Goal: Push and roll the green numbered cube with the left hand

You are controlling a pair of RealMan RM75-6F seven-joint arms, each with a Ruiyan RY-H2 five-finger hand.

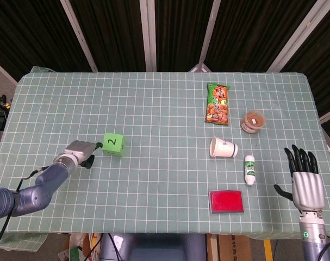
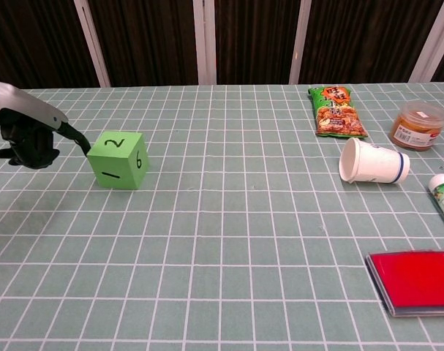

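The green numbered cube (image 1: 113, 144) (image 2: 118, 160) sits on the checked tablecloth at the left, with a 2 on top and a 6 and a 1 on the sides facing the chest view. My left hand (image 1: 81, 152) (image 2: 31, 129) lies just left of it, its fingers mostly curled under, and one black fingertip (image 2: 83, 146) reaches the cube's left face at its upper edge. It holds nothing. My right hand (image 1: 304, 176) hovers at the table's front right corner, fingers spread and empty, and is out of the chest view.
On the right half lie a snack bag (image 1: 217, 103), a lidded jar (image 1: 253, 121), a tipped paper cup (image 1: 223, 148), a small white bottle (image 1: 250, 169) and a red flat case (image 1: 226, 201). Dark curtains hang behind the table's far edge.
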